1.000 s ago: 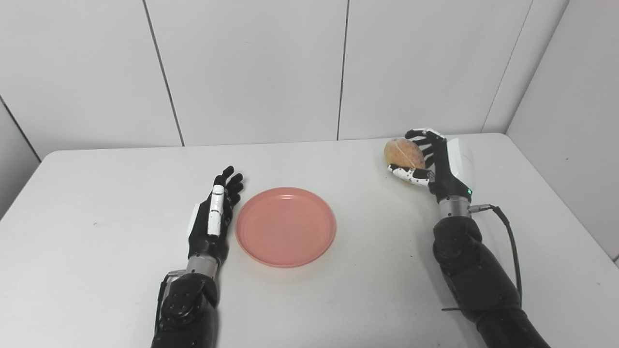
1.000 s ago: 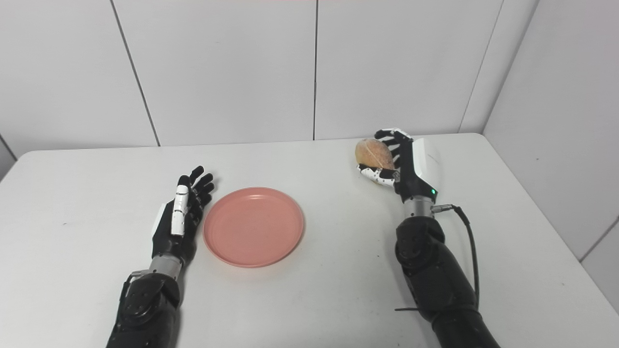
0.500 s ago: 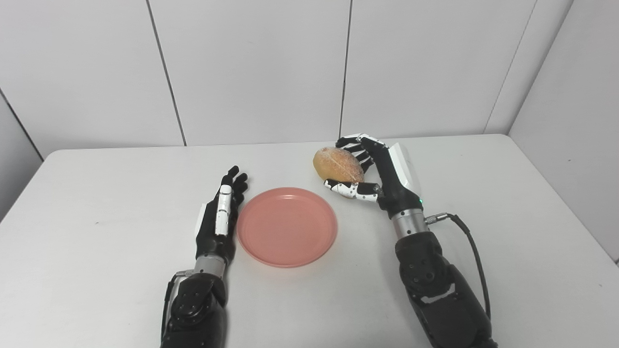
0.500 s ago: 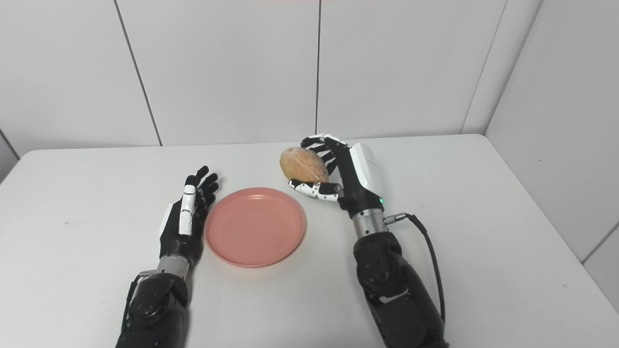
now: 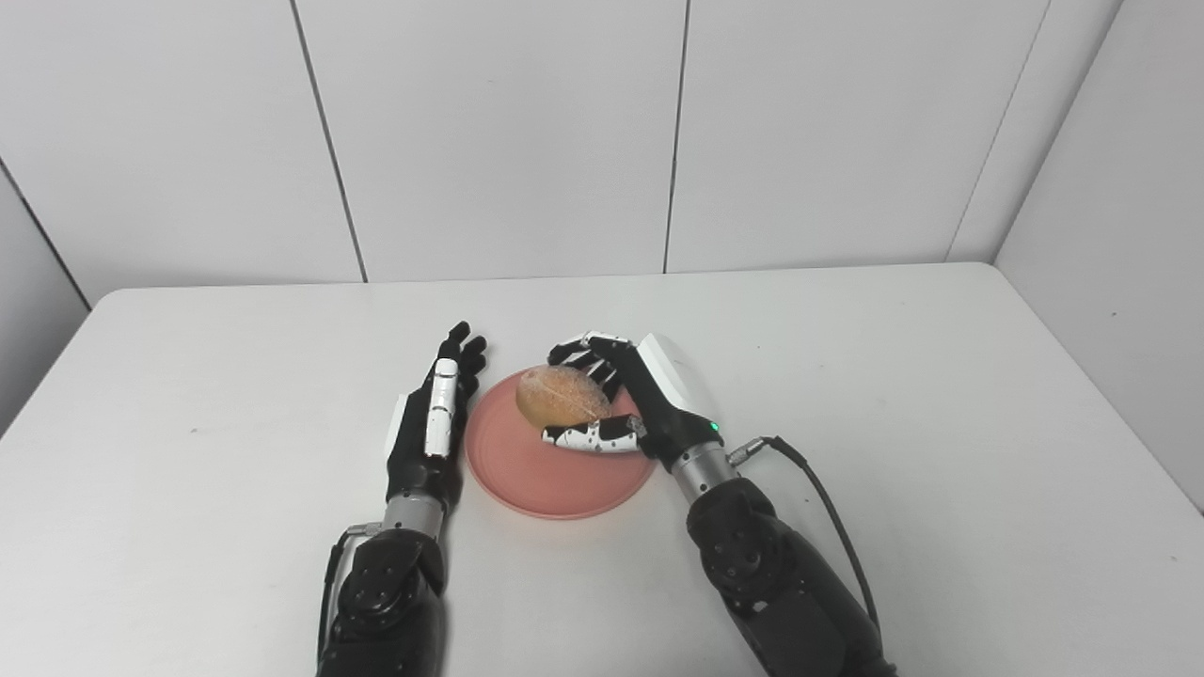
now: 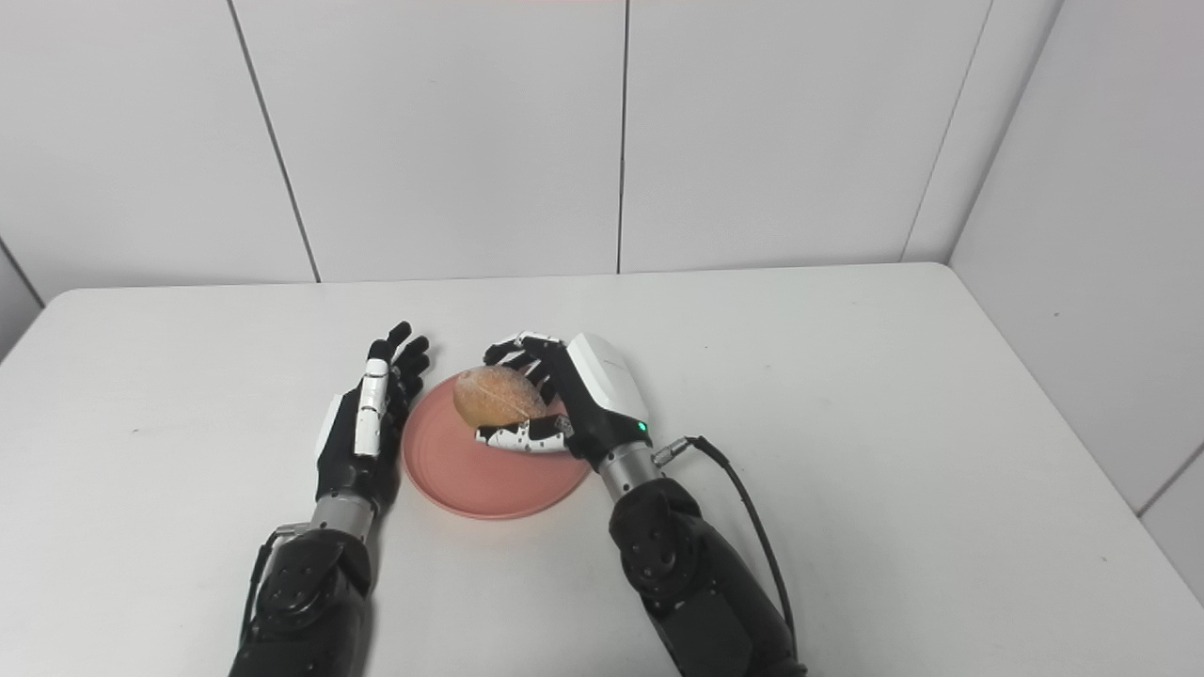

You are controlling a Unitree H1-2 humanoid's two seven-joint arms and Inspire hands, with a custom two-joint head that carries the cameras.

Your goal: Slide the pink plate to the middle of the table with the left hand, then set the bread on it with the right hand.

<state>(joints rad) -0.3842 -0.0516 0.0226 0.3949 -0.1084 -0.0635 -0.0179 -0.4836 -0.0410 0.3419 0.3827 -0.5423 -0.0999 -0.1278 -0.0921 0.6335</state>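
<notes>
Bread (image 5: pixel 562 396) sits cupped in the right hand (image 5: pixel 628 406), with the fingers curled round its far side and the thumb under its near side, over the pink plate (image 5: pixel 536 480). Whether the loaf already touches the plate cannot be told from these views. The plate lies on the bench (image 5: pixel 941 395) just beside the left hand (image 5: pixel 433 428), which rests edge-on with fingers straight and apart, gripping nothing, close against the plate's rim. The bread looks like a small crusty roll: probably light, with a firm shell and a soft crumb, so a loose wrap around its middle should do and a hard squeeze would dent it. Its rounded shape may roll once let go. The plate looks stiff and smooth, likely to slide if nudged.
</notes>
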